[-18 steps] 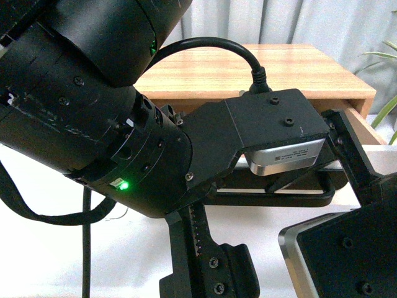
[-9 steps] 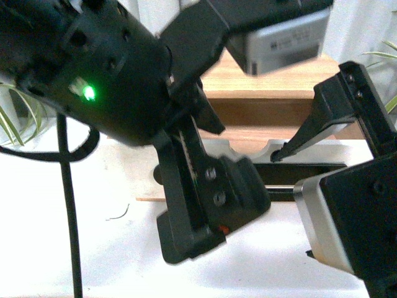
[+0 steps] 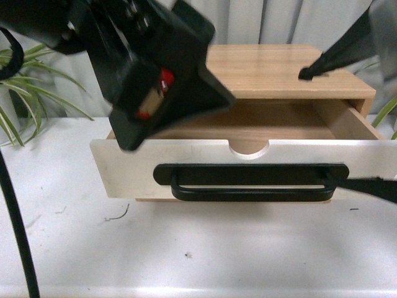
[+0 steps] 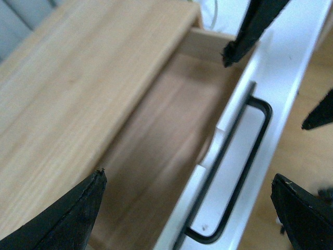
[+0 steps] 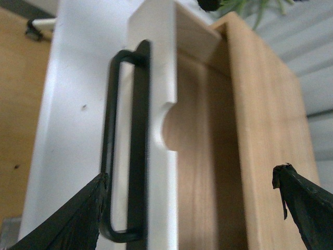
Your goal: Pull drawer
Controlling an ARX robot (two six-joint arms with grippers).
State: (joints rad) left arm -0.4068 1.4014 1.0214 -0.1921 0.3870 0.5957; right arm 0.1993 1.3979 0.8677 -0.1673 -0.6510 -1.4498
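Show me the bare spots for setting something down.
Free: the floor of the drawer, the cabinet top, the table before the handle. Crowded: the left gripper hangs over the drawer's left end, the right gripper straddles its right end.

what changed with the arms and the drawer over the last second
Both arms lifted away from the drawer front, which they had been blocking from the front view. The left gripper rose to the upper left and the right gripper went up and to the right, uncovering the handle. Both now stand open and hold nothing. The drawer stayed pulled out, in about the same place.
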